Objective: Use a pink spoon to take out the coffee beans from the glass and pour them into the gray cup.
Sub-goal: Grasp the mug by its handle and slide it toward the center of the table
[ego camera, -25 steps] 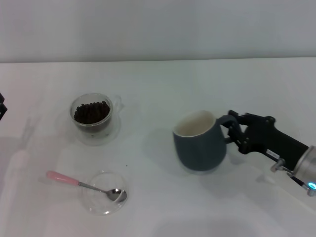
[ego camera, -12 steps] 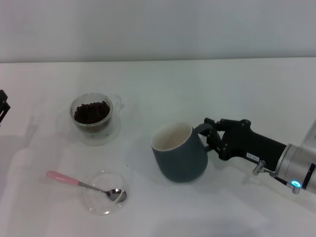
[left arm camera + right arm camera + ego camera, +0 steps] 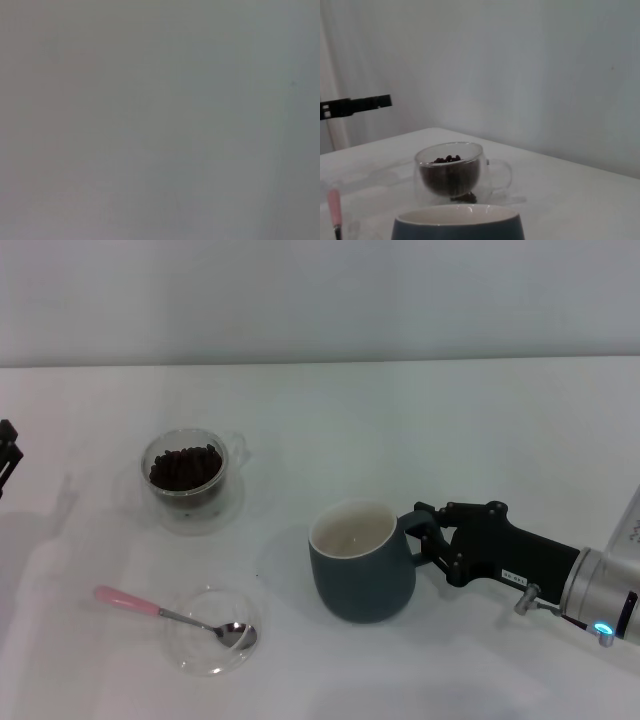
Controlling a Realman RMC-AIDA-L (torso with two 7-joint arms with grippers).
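Note:
The gray cup (image 3: 361,562) stands upright on the white table, right of centre; its rim also shows in the right wrist view (image 3: 457,220). My right gripper (image 3: 428,540) is shut on its loop handle. The glass (image 3: 187,478) with coffee beans (image 3: 185,466) stands at the back left, and shows in the right wrist view (image 3: 451,172). The pink spoon (image 3: 165,613) lies at the front left, its bowl in a shallow clear dish (image 3: 212,630). My left gripper (image 3: 6,465) shows only as a dark tip at the far left edge.
The white table (image 3: 400,430) runs back to a pale wall. The left wrist view shows only a blank grey surface. The left arm's dark tip also shows far off in the right wrist view (image 3: 355,106).
My right gripper has dragged the gray cup leftward toward the table's centre, then settled it slightly lower and upright. The glass, spoon and dish have not moved.

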